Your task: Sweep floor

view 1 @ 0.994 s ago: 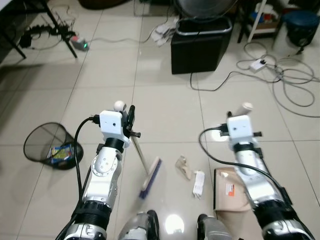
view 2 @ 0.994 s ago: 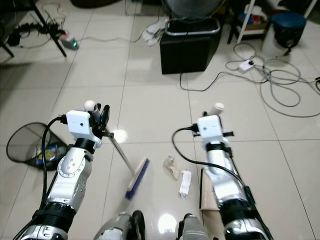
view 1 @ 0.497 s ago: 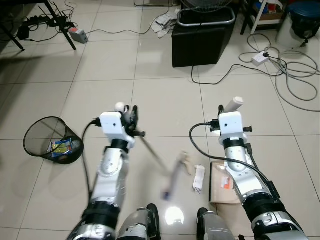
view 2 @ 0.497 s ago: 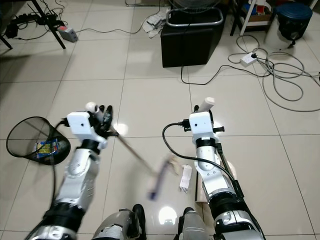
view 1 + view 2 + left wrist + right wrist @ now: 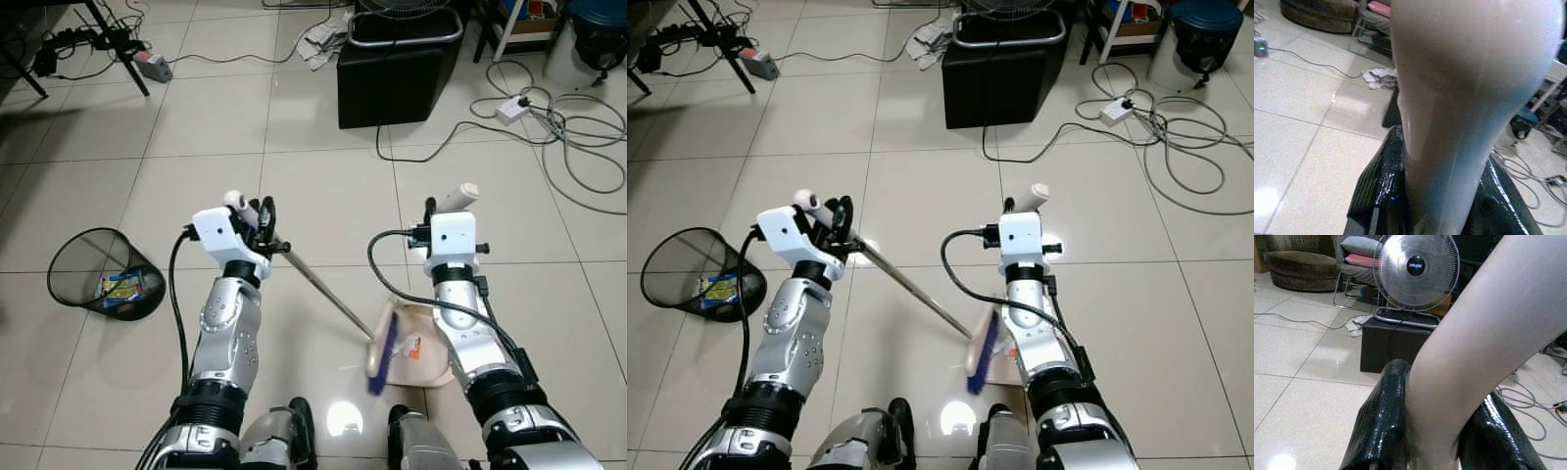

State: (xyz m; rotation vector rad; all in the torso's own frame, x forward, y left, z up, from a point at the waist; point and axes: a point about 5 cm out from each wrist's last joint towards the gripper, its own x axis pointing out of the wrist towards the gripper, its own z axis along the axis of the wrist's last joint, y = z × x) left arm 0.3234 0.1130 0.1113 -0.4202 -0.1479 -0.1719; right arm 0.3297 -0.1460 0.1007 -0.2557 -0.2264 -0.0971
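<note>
Head views: the left gripper (image 5: pixel 263 217) pinches a broom (image 5: pixel 333 299) handle; its blurred blue brush head (image 5: pixel 380 343) meets a tan dustpan (image 5: pixel 423 345), gripped by the right gripper (image 5: pixel 1024 204) and partly hidden by the arm. Wire bin (image 5: pixel 94 270) left, cables (image 5: pixel 568 137) far right on pale tiles.

Wrist views: black fingers (image 5: pixel 1376 186) clamp pale handles; a fan (image 5: pixel 1415 265) stands far off.

Slanted broom (image 5: pixel 333 299), bristles on dustpan (image 5: pixel 423 351)

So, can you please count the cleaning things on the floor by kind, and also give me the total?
Broom: 1, its handle held in the left hand
Dustpan: 1, its handle held in the right hand
Wire waste basket: 1
Total: 3
</note>
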